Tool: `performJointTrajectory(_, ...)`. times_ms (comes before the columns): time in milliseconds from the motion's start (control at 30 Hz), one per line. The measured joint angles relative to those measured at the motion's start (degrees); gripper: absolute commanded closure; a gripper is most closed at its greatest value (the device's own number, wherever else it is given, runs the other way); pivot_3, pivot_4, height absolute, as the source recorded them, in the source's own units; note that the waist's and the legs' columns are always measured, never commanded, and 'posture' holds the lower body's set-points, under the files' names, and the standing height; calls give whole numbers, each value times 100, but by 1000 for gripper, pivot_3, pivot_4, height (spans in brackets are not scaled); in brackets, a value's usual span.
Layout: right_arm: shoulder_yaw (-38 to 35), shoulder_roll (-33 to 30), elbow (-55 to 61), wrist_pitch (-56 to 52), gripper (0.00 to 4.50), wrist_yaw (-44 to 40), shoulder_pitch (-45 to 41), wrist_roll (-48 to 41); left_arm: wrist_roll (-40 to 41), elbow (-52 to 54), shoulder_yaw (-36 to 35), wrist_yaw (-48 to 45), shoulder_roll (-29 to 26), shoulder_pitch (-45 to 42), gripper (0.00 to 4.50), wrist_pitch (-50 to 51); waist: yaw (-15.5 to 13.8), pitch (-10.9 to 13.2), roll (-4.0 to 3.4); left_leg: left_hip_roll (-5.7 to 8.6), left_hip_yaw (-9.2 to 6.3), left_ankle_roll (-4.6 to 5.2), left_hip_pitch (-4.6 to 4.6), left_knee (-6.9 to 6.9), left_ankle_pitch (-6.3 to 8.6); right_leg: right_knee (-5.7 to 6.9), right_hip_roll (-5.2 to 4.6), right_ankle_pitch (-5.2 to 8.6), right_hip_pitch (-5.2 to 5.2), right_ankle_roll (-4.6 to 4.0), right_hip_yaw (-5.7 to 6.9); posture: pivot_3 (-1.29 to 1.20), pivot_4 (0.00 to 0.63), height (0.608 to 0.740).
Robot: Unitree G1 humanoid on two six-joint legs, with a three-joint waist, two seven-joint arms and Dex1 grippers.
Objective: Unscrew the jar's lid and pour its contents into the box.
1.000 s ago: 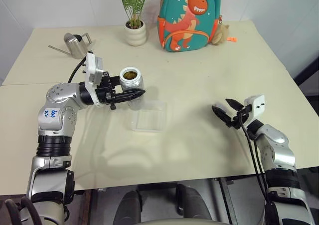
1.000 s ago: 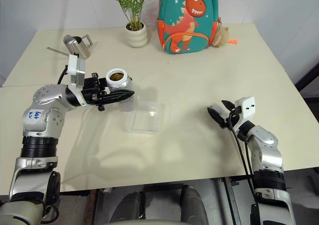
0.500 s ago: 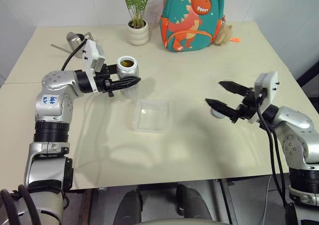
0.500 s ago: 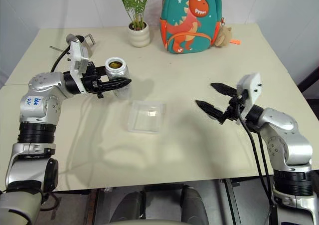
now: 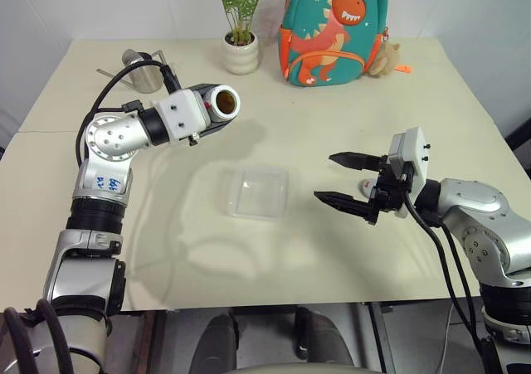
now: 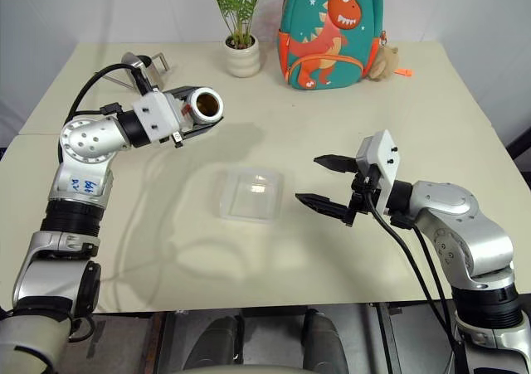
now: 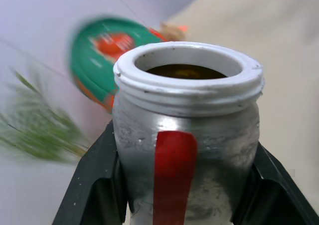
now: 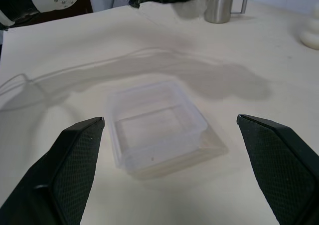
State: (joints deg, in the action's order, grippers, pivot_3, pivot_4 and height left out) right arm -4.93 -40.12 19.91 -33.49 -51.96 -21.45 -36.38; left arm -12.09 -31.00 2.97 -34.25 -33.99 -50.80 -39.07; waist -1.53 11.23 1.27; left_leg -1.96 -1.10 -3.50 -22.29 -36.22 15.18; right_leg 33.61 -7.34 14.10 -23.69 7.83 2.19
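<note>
My left gripper [image 7: 184,150] is shut on the jar [image 5: 222,102], held in the air over the table's left side, left of and behind the box. The jar has no lid on and is tilted about halfway over, its whitish threaded neck [image 7: 187,83] turned toward the front. The brown contents [image 6: 205,104] show inside the mouth. The box [image 5: 257,193], a shallow clear tray, sits on the table's middle. Right of it my right gripper [image 5: 325,177] hovers open and level, fingers pointing at the box. The lid [image 5: 365,187] lies on the table just behind those fingers, partly hidden.
A steel watering can [image 5: 145,69] stands at the back left, a potted plant [image 5: 241,57] at the back middle. A green dinosaur backpack [image 5: 333,27] with a small plush toy [image 5: 385,59] beside it stands at the back right. The table's front edge [image 5: 274,306] is close.
My left wrist has rolled and risen a little, tipping the jar from upright to about halfway over. The open right gripper has lifted and swung in toward the box. The camera view has shifted.
</note>
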Motion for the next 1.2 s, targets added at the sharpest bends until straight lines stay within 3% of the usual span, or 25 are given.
performJointTrajectory(133,6,50,-92,112,18,5,32,113,-2005,-515,502,1990,-274,-195,2497,-1602,7,0,0,0,6,0,3,1,0,-1,0,-4,0,1,-2,0,150,740)
performJointTrajectory(233,11,114,-182,141,18,12,34,150,-3740,-579,1037,3842,-623,-410,2497,-2048,0,0,0,0,8,0,2,3,1,-1,-1,-4,-1,3,-4,0,150,740)
performJointTrajectory(367,25,207,-202,208,18,32,36,187,-6183,-360,2258,6825,-1035,-857,2497,-1282,-7,0,0,4,9,6,2,4,5,-1,-3,-6,-1,7,-8,0,150,740)
performJointTrajectory(500,57,287,-199,212,18,56,39,199,-7595,-697,3333,8854,-998,-1211,2497,-142,-11,0,1,5,9,10,0,3,8,0,-2,-5,-3,8,-8,0,150,740)
performJointTrajectory(767,69,466,-200,217,18,163,55,213,-8394,-1300,4309,10534,-834,-1641,2497,1365,12,0,2,5,11,11,-4,6,10,1,-3,-2,-12,10,-9,0,150,740)
performJointTrajectory(1200,158,639,-230,233,18,201,50,315,-8708,-1524,4840,11475,-741,-1741,2497,2866,5,0,2,5,12,9,-4,2,9,7,-3,-2,-12,10,-10,0,150,740)
